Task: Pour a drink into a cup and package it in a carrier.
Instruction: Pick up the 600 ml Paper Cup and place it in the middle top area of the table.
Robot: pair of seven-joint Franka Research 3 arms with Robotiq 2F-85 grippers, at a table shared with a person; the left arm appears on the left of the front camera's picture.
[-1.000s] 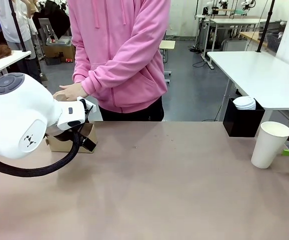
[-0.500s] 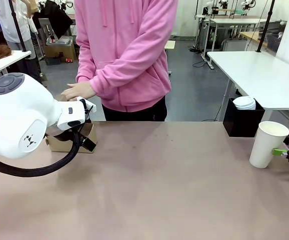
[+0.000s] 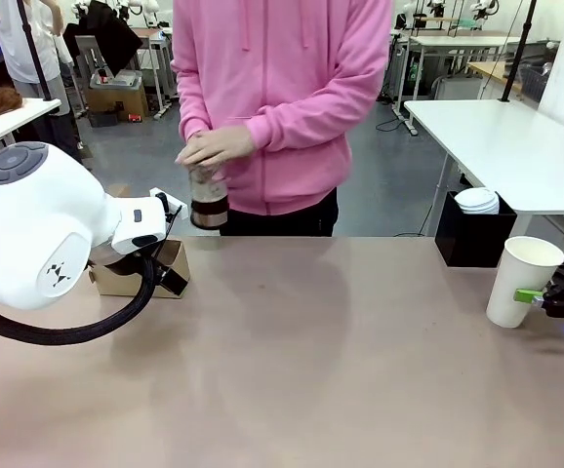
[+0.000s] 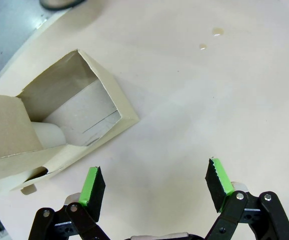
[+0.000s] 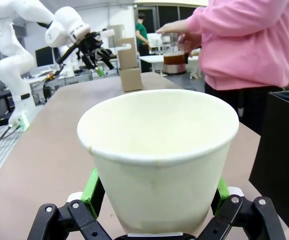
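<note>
**Gripper state and surroundings**

Right gripper (image 5: 156, 190): the fingers are spread wide, with one green pad on each side of the cup (image 5: 159, 150) near its base (contact cannot be confirmed). The cup stands upright at the right end of the table (image 3: 311, 331). Beyond it, at the table's far edge, a black bin (image 3: 472, 239) carries stacked white lids (image 3: 477, 200).

Left gripper (image 4: 155, 184): the fingers are apart with nothing between them, over bare tabletop just beside the carrier (image 4: 74, 107). Two small wet spots (image 4: 215, 31) lie farther out.

The person's hands (image 3: 219, 146) hold the press jug (image 3: 207, 190) above the table's far edge, near the carrier. The drink (image 3: 208, 213) sits low inside it.
</note>
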